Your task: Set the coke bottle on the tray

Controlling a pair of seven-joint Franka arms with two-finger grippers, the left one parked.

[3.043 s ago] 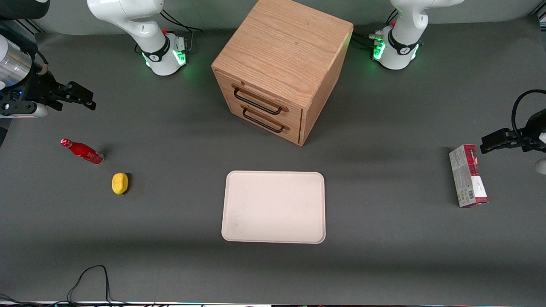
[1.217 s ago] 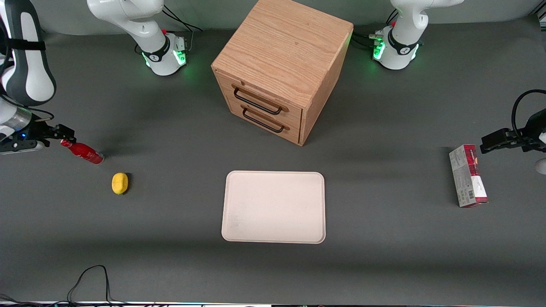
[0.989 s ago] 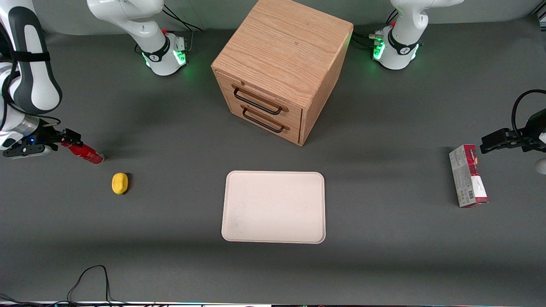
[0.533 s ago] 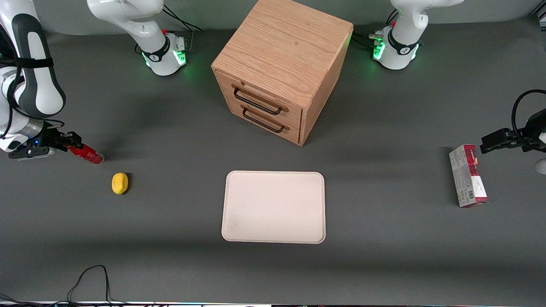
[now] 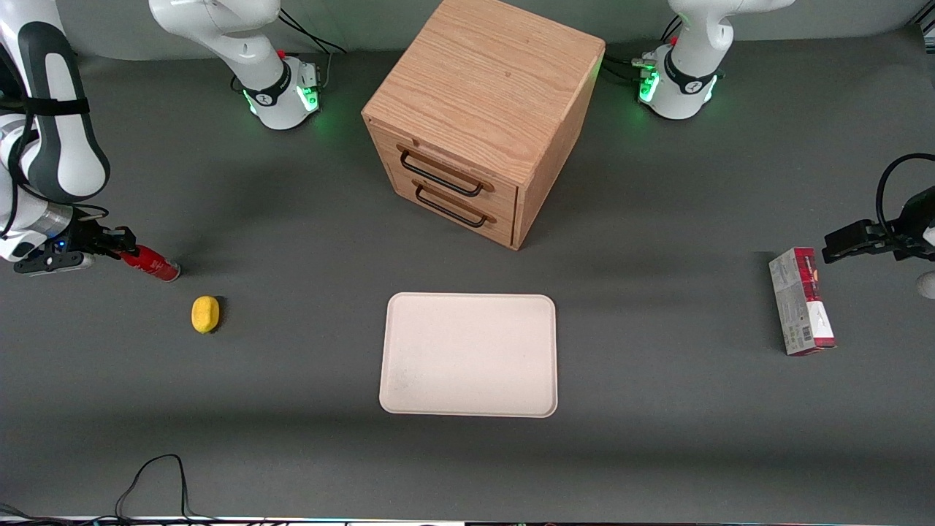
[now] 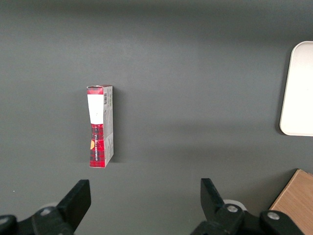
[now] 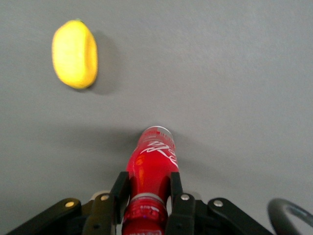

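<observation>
Wrist view from my right arm: I see the gripper with its jaws clamped on the coke bottle near its neck. Its base points toward the lemon.

Compared with three seconds ago, my gripper is no longer high above the table and apart from the coke bottle. It is now down at the bottle's neck end, where the cap was free before. In the right wrist view the two fingers press against both sides of the bottle, with its base pointing away from the gripper. Since half a second ago the bottle's base sits very slightly farther from the gripper's wrist. The arm above the gripper has also come into the front view.
</observation>
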